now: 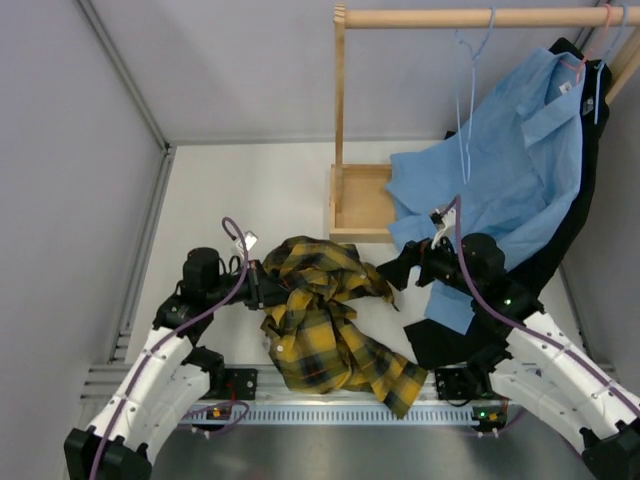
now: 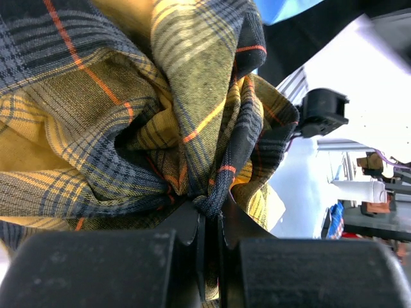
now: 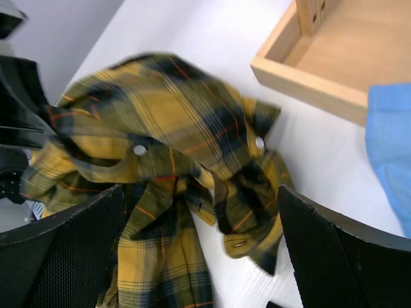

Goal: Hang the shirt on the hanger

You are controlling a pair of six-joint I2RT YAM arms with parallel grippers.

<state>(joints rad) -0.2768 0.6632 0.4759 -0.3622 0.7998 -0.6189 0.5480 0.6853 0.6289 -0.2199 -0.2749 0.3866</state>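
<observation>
The yellow and black plaid shirt lies bunched up between the two arms, trailing toward the table's near edge. My left gripper is at its left side, shut on a fold of the shirt; in the left wrist view the cloth is pinched between the closed jaws. My right gripper is open just right of the pile. In the right wrist view the shirt lies between and beyond its wide-apart fingers. The pale blue hanger hangs bare from the wooden rail.
A wooden rack stands at the back, with its tray base on the table. A light blue shirt on a pink hanger drapes over a black garment at the right. Walls close in left and right.
</observation>
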